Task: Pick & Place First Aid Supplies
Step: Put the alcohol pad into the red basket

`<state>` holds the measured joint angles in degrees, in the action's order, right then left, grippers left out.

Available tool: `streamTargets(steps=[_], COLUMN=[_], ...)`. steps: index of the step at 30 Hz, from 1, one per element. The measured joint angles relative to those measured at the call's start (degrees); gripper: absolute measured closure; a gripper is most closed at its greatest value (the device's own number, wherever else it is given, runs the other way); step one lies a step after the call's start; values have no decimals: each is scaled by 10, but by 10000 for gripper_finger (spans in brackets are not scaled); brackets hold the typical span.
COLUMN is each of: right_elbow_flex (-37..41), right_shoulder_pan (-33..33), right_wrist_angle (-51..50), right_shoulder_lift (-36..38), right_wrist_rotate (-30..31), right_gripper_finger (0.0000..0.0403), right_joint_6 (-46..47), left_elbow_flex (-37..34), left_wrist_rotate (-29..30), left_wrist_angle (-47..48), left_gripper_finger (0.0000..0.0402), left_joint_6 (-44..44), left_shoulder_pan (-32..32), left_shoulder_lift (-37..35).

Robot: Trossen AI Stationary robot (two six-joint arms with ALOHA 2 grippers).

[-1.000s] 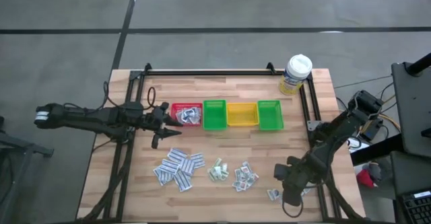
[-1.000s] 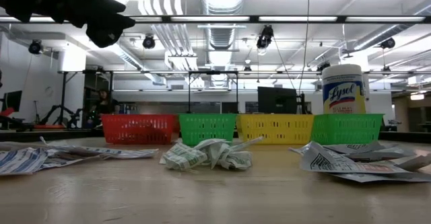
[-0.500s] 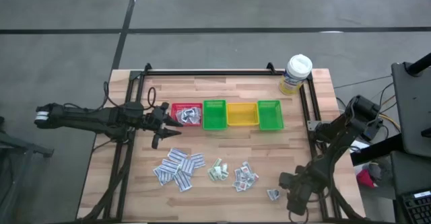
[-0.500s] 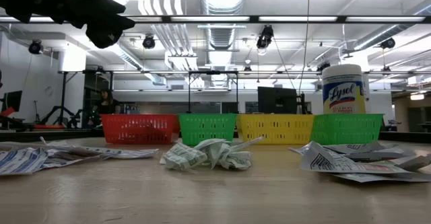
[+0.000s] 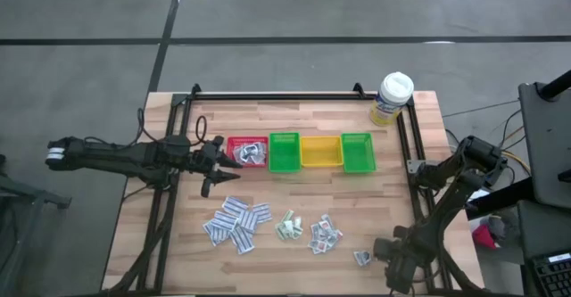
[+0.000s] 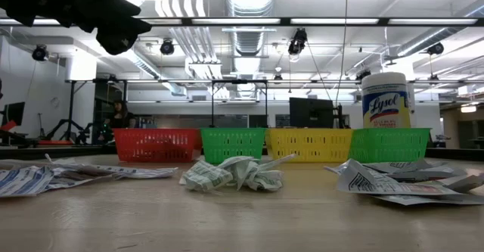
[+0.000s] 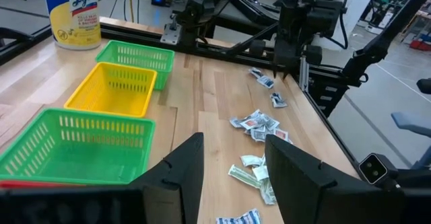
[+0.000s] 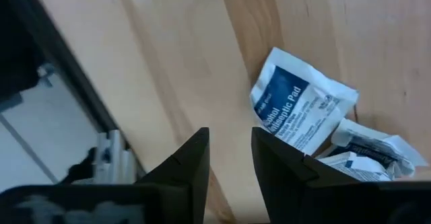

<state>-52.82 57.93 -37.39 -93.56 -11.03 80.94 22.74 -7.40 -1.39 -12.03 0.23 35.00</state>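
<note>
The first aid supplies (image 5: 268, 226) are small flat white paper packets with grey, blue or green print, lying in loose heaps on the table (image 5: 294, 190): strip-shaped ones in one heap, crumpled green-printed ones (image 6: 234, 172) in the middle, squarish ones beside them. A few lie apart at the table's corner, just beside the right tool (image 5: 385, 259). Its wrist view shows a blue-labelled packet (image 8: 300, 113) close ahead of the fingers (image 8: 192, 163), which stand apart with nothing between them.

A second ago the right tool was over those corner packets; it has since drawn back toward the table's edge and parted its fingers, leaving the packets on the wood.

The left tool (image 5: 212, 165) has not moved: it hovers beside the red bin (image 5: 247, 152), fingers spread and empty, with the packet heaps near it.
</note>
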Motion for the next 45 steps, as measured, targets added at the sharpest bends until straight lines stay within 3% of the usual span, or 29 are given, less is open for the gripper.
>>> streamTargets(steps=[13,38,45], right_elbow_flex=[-2,-9,-12], right_shoulder_pan=[0,-6,-5], right_wrist_angle=[-2,-36,-49], right_shoulder_lift=[-46,-83,-83], right_wrist_rotate=[-1,28,33], right_gripper_finger=[290,357,391], right_joint_6=[-31,-35,-31], left_elbow_flex=[-5,-5,-5], left_wrist_rotate=[0,0,0], left_wrist_angle=[1,1,1], left_gripper_finger=[250,250,250], left_joint_6=[-6,-6,-6], left_shoulder_pan=[0,0,0], left_shoulder_lift=[0,0,0])
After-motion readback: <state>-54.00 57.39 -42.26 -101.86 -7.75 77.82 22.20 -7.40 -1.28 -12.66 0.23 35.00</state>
